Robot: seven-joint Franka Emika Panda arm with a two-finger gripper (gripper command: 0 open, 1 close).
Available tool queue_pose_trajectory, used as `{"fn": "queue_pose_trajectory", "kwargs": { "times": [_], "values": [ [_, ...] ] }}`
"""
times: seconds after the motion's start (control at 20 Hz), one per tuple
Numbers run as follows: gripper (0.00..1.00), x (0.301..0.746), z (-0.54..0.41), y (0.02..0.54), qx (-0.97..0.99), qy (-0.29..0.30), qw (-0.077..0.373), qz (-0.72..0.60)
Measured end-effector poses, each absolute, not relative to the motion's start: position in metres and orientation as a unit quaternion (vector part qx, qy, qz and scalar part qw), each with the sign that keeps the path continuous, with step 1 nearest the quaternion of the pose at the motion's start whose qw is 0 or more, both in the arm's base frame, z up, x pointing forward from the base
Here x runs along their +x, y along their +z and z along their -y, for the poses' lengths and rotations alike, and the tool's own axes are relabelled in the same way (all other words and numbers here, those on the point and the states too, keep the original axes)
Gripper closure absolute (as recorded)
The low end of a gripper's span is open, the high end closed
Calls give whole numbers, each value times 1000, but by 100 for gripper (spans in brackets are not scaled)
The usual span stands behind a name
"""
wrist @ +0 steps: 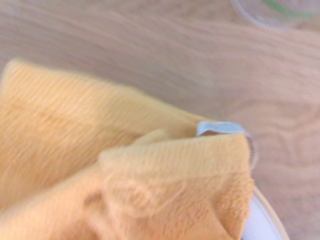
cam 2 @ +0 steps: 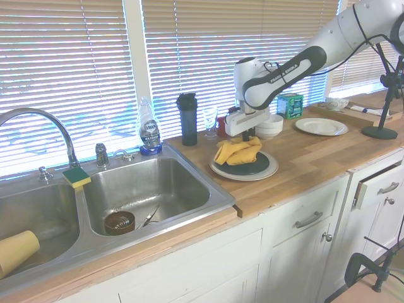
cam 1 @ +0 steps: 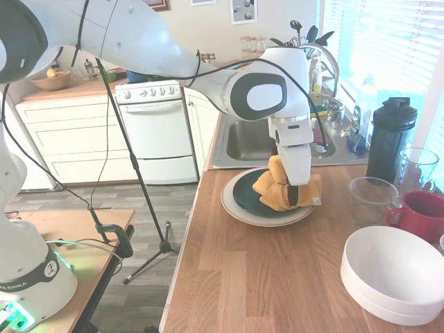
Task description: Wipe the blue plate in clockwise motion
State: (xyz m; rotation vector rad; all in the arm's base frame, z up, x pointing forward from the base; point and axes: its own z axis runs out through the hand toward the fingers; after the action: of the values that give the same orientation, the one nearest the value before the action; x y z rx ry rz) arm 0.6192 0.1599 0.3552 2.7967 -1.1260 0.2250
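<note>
Cloth (cam 1: 277,187), yellow and bunched, is pinched between my fingers (cam 1: 294,195), which are closed on it above the blue plate (cam 1: 244,196). That plate sits stacked on a wider cream plate (cam 1: 236,208) on the wooden counter (cam 1: 263,277), near the sink (cam 2: 145,189).

From the first exterior view my gripper (cam 1: 294,201) covers much of the cloth, and the far side of the blue plate is hidden.

The second exterior view shows the cloth (cam 2: 238,151) heaped on the window-side half of the plate (cam 2: 252,168), dark rim bare toward the counter edge.

My wrist view is blurred: only cloth (wrist: 125,170), its small pale tag (wrist: 220,128), a sliver of plate rim, wood grain and a clear container's edge.
</note>
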Motion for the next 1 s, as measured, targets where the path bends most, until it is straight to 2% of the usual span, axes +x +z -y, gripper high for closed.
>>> {"fn": "queue_pose_trajectory", "kwargs": {
  "times": [0.65, 0.85, 1.0],
  "values": [
    [100, 545, -183, 366, 938, 67, 58, 336],
    [100, 540, -197, 373, 938, 60, 40, 339],
    [100, 540, -193, 396, 934, 63, 15, 351]
  ]
}}
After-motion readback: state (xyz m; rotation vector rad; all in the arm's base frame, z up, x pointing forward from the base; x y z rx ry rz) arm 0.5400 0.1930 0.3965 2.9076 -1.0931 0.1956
